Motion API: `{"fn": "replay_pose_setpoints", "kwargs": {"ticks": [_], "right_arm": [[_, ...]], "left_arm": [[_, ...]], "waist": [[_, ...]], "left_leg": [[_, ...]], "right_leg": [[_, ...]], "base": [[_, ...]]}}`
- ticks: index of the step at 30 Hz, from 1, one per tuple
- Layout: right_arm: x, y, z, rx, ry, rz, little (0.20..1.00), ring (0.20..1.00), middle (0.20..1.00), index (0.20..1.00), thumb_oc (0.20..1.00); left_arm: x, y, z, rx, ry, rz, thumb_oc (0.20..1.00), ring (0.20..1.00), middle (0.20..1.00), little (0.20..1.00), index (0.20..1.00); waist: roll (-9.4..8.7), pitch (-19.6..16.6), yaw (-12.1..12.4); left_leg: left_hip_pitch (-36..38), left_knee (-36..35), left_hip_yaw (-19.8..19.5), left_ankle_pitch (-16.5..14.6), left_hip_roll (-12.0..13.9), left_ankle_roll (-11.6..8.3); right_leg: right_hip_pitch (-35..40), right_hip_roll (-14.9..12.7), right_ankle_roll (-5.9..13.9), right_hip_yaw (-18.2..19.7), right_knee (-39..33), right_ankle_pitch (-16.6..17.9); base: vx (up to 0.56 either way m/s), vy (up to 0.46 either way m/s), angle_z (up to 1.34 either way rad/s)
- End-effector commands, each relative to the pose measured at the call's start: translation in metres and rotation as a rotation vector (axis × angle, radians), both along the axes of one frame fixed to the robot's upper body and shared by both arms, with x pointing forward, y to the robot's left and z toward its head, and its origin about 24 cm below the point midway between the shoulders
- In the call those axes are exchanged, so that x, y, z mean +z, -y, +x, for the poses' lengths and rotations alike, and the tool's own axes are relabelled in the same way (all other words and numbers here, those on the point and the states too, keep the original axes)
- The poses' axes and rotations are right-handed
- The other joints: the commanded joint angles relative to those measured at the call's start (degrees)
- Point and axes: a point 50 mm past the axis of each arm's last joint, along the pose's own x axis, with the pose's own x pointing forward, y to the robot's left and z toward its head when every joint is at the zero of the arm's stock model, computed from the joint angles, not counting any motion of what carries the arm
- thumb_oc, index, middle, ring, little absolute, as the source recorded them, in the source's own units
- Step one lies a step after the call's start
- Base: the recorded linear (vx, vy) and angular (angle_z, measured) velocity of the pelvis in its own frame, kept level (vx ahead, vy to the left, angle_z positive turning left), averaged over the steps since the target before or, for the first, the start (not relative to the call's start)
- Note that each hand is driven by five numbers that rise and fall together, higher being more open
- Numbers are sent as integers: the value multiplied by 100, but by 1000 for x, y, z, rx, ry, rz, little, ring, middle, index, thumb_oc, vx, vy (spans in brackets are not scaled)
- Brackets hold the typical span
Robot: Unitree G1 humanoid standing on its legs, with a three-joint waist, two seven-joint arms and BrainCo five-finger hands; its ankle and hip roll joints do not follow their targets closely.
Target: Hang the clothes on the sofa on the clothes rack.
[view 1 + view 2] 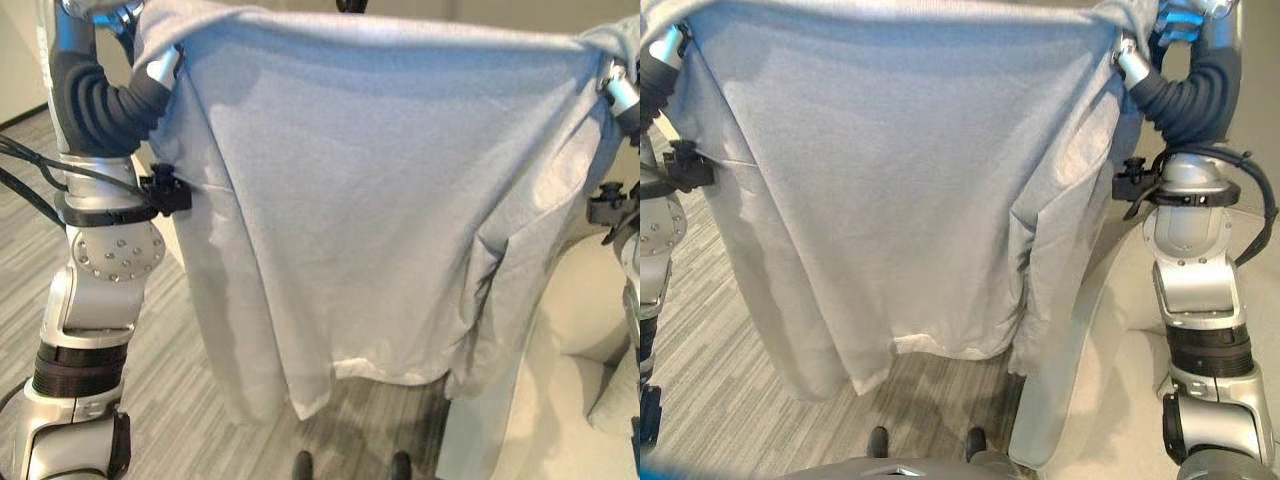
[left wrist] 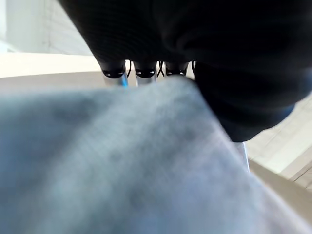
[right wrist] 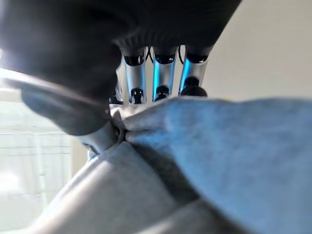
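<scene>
- While I hold it up in front of me, the shirt (image 1: 380,220) hangs spread flat between my two raised hands, its top edge running side to side and its hem hanging free above the floor (image 1: 150,380).
- My left hand (image 2: 139,73) is at the shirt's upper left corner; the fingers and thumb are closed on the cloth, pinching it.
- My right hand (image 3: 156,83) is at the upper right corner, and there the fingers and thumb pinch a fold of the cloth.
- One sleeve hangs down on each side.
- The sofa (image 1: 1110,380) stands low to my right, just beside the right sleeve.
- Only a small dark part of the rack is visible above the shirt's top edge; the shirt blocks the rest of what lies ahead.
- As I judge it, both hands are equally near, and the top edge is the line that must go over the rack.
</scene>
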Motion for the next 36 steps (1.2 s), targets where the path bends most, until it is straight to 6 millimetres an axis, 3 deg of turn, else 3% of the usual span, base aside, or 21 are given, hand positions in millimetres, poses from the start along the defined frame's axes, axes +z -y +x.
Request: {"fn": "replay_pose_setpoints", "kwargs": {"ticks": [1,7,11,16,18,23,31,36], "right_arm": [[34,-1,-2,-64,125,-31,200,200,200,200,200],[79,-16,13,-96,168,-95,200,200,200,200,200],[115,-31,38,-163,136,-146,200,200,200,200,200],[141,-47,69,-272,36,-165,200,200,200,200,200],[145,-51,74,-290,22,-167,200,200,200,200,200],[147,-57,96,-382,-84,-165,200,200,200,200,200],[120,-53,126,-485,-281,-191,200,200,200,200,200],[109,-44,133,-521,-333,-191,200,200,200,200,200]], "left_arm": [[19,1,9,47,66,11,200,200,200,200,200],[56,22,30,65,104,72,200,200,200,200,200],[88,42,56,152,82,178,200,200,200,200,200],[110,63,85,280,11,283,200,200,200,200,200],[113,69,89,294,0,295,200,200,200,200,200],[115,81,107,354,-70,314,200,200,200,200,200],[95,80,133,465,-225,363,200,200,200,200,200],[85,76,140,511,-270,391,200,200,200,200,200]], "waist": [[20,-615,54],[-19,-686,38],[-9,-737,28],[45,-761,10],[47,-750,3],[60,-760,24],[54,-763,67],[42,-724,99]], "left_leg": [[467,60,720,-766,144,-158],[505,60,749,-760,154,-199],[483,60,763,-703,152,-238],[407,60,781,-618,134,-269],[377,60,772,-603,128,-273],[224,60,750,-532,97,-291],[0,60,651,-421,54,-302],[-120,60,593,-367,31,-304]], "right_leg": [[-84,-59,493,-93,76,-465],[-64,-57,535,-91,76,-456],[-94,-56,588,-110,76,-414],[-182,-54,642,-146,76,-340],[-212,-55,651,-152,76,-326],[-337,-57,679,-164,76,-264],[-503,-47,685,-190,76,-206],[-584,-44,691,-224,76,-186]], "base": [[0,0,0],[3,-2,-2],[-10,1,-3],[-8,0,-1],[0,0,0],[-23,-6,3],[-11,-11,3],[-9,-6,2]]}}
